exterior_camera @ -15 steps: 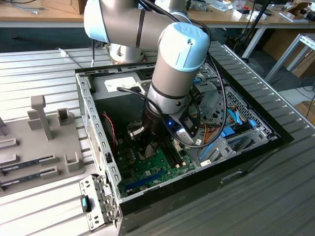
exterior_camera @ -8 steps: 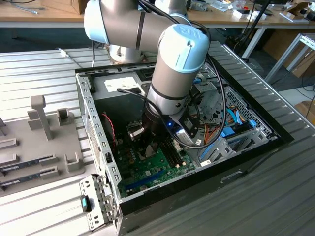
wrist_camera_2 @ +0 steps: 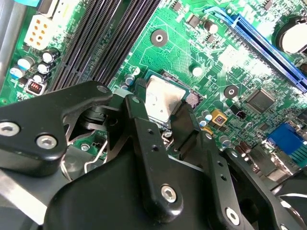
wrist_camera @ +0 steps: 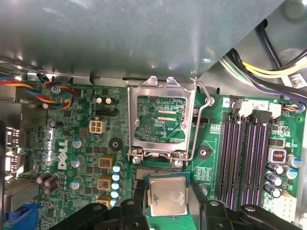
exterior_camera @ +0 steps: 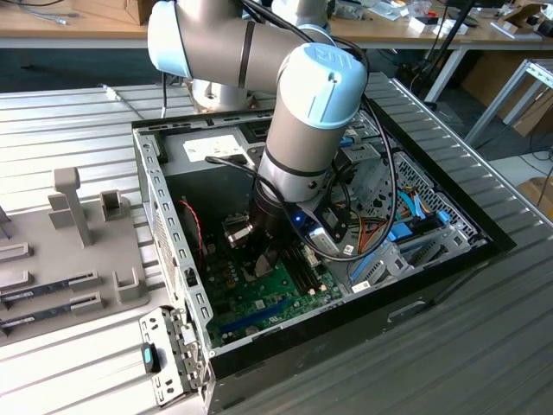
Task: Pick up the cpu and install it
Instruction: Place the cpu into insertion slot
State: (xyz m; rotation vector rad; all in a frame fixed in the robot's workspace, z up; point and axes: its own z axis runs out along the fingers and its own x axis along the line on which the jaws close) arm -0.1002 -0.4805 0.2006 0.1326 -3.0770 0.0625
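cpu [wrist_camera: 168, 197]: held between pincer [wrist_camera_2: 162, 103] fingers [wrist_camera: 137, 206], silver plate up; partly over socket [wrist_camera: 154, 172]
pincer: narrow, closed on cpu's edges
lid [wrist_camera: 160, 120]: swung open, just beyond the tips
risk 1: likely skew or tilt on release; contacts bend
risk 2: fingers may foul the socket frame

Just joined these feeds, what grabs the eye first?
The grey, blue-capped robot arm reaches into the open black computer case. In both wrist views, the black gripper clasps the small silver-topped square cpu over the green motherboard; the first wrist view shows the socket's silver metal lid raised beside it.
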